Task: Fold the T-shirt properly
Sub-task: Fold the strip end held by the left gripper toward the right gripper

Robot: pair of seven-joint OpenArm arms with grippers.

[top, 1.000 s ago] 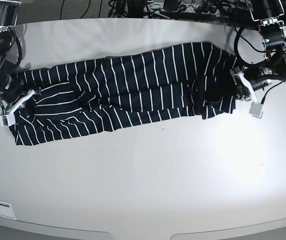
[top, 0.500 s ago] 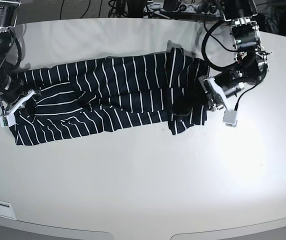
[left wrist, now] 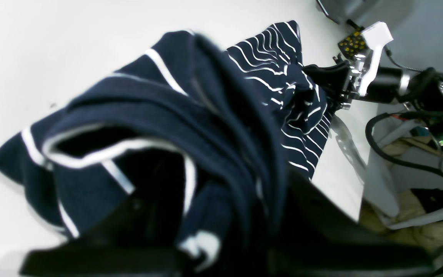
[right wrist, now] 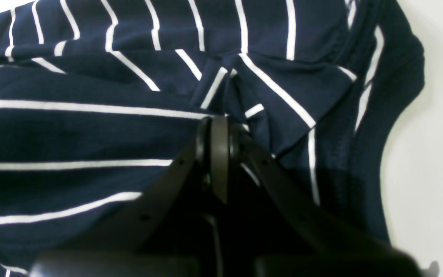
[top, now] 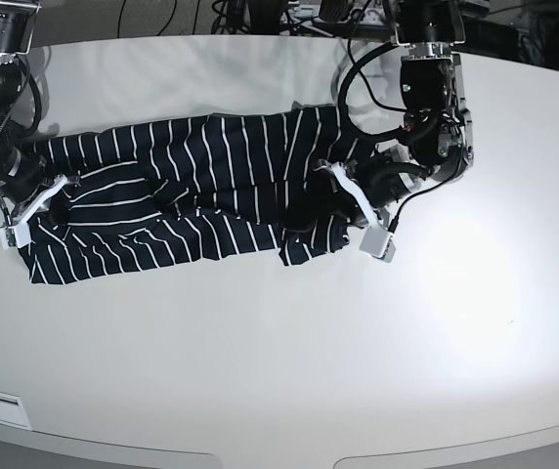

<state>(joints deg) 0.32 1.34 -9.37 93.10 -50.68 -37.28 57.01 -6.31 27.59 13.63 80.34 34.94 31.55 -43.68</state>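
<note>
A broad white table (top: 289, 342) with a curved front edge fills the base view; a bright patch of glare lies on it at the right of centre. Along the top edge of the frame, behind the table, dark cables and equipment sit in shadow. In the left wrist view, cables, a pale stand and brownish clutter show at the right edge beyond the table.

The T-shirt (top: 182, 195) lies on the table in the upper left and centre of the base view, stretched into a long band. Its right end is bunched and lifted.

The left gripper (top: 343, 200), at centre right of the base view, is clamped on that bunched end of the cloth; in its wrist view the folds drape over the dark fingers (left wrist: 160, 250). The right gripper (top: 27, 210), at the far left of the base view, is closed on the other end of the T-shirt; its wrist view shows the 2 black fingers (right wrist: 218, 161) pressed together with striped cloth around them.

Compared with 1 second ago, the left gripper has travelled leftward in the base view, carrying its end of the T-shirt inward, so the garment spans less of the table. The right gripper has stayed where it was.
</note>
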